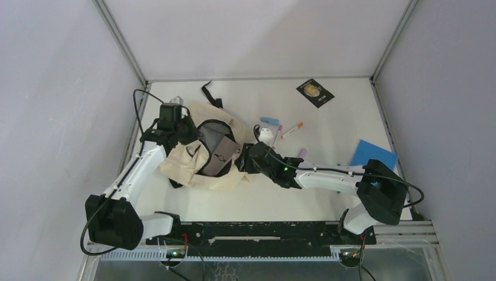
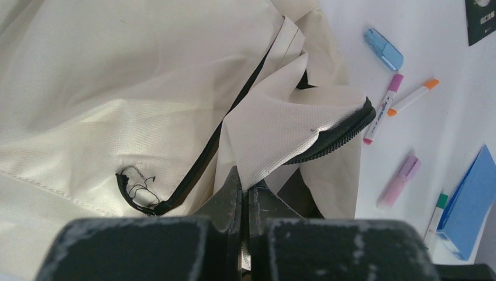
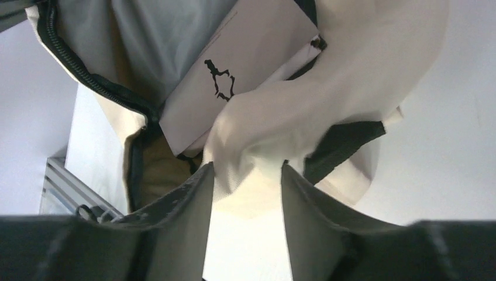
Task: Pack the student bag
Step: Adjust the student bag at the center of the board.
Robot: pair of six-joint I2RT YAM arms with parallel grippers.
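Note:
The student bag (image 1: 193, 161) lies left of centre, cream fabric with black zipper trim, its mouth held agape. A pale grey book (image 1: 220, 153) with a black squiggle sticks out of that mouth. My left gripper (image 2: 245, 187) is shut on the bag's zipper edge (image 2: 345, 126), pinching the cream fabric between its tips at the opening's far-left side. My right gripper (image 3: 247, 170) is at the bag's right rim with jaws apart. A fold of bag fabric (image 3: 275, 129) sits just at its fingertips, and the book (image 3: 251, 58) shows beyond.
Right of the bag lie a blue highlighter (image 2: 383, 49), a pink-capped marker (image 2: 383, 108), an orange-capped marker (image 2: 413, 96), a pink highlighter (image 2: 399, 181) and a blue notebook (image 1: 373, 155). A black card (image 1: 314, 92) lies at the back. A black strap (image 1: 210, 93) trails behind the bag.

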